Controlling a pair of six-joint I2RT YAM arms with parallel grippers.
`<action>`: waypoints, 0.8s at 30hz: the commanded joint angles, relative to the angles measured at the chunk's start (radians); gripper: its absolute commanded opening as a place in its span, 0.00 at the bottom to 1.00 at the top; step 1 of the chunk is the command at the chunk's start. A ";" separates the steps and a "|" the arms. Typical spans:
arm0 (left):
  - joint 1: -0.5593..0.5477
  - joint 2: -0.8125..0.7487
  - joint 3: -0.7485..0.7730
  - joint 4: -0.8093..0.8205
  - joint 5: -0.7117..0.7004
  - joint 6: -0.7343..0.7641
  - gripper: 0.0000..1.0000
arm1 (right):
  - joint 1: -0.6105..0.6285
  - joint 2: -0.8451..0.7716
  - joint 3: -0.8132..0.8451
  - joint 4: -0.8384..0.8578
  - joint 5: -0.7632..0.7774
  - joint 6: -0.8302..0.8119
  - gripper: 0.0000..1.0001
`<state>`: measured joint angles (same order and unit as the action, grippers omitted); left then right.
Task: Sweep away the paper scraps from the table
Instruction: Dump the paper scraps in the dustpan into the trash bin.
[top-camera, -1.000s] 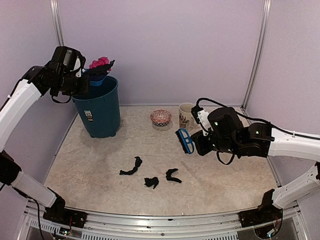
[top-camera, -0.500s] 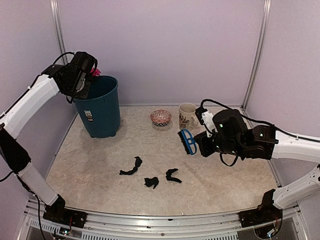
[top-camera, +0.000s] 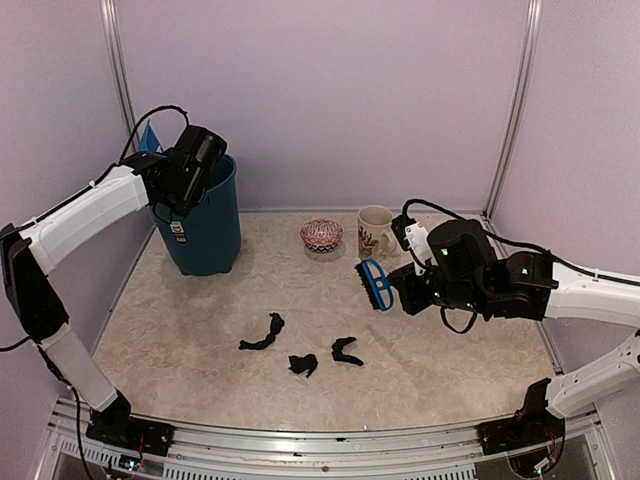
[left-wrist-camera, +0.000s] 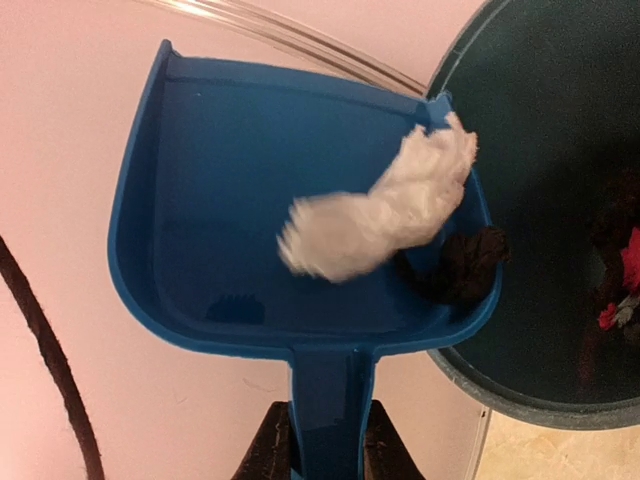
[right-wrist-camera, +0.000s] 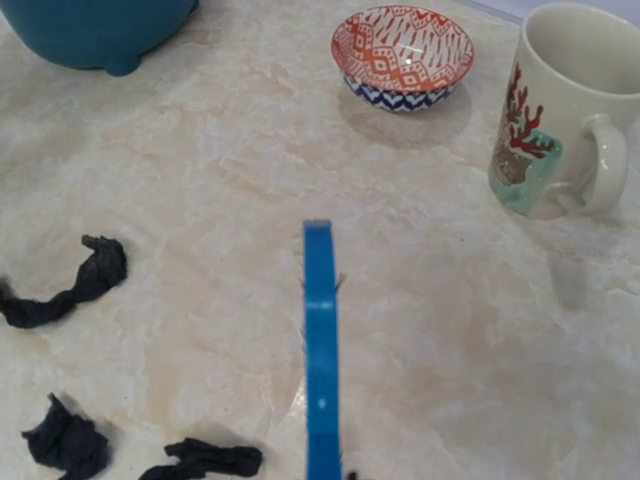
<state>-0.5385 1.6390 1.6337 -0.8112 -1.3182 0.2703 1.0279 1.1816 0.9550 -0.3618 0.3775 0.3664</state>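
My left gripper (top-camera: 190, 170) is shut on the handle of the blue dustpan (left-wrist-camera: 300, 220) and holds it tilted at the rim of the teal bin (top-camera: 205, 225). A blurred pale paper scrap (left-wrist-camera: 380, 215) and a dark scrap (left-wrist-camera: 460, 265) lie at the pan's corner next to the bin opening. Pink and dark scraps (left-wrist-camera: 625, 280) lie inside the bin. Three black scraps (top-camera: 263, 333) (top-camera: 303, 364) (top-camera: 346, 351) lie on the beige table (top-camera: 450, 350). My right gripper (top-camera: 400, 290) is shut on the blue brush (top-camera: 372, 283) and holds it above the table, right of the scraps. The brush (right-wrist-camera: 320, 350) shows edge on.
A patterned bowl (top-camera: 321, 235) and a cream mug (top-camera: 373, 232) stand at the back of the table, behind the brush. The bin stands in the back left corner. Metal frame posts and pale walls enclose the table.
My left arm has turned the dustpan and tipped it over the bin. The pink scraps have left the pan. My right arm with the brush has shifted slightly right.
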 joint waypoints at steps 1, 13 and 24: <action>-0.014 -0.065 -0.100 0.403 -0.096 0.407 0.00 | -0.010 -0.019 -0.013 0.037 -0.011 0.008 0.00; -0.011 -0.135 -0.231 0.865 -0.085 0.864 0.00 | -0.012 -0.052 -0.032 0.050 -0.027 0.015 0.00; -0.007 -0.149 -0.261 0.980 -0.085 0.995 0.00 | -0.013 -0.078 -0.063 0.063 -0.054 0.038 0.00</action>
<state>-0.5503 1.5173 1.3972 0.0463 -1.3956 1.1706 1.0248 1.1328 0.9115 -0.3302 0.3447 0.3874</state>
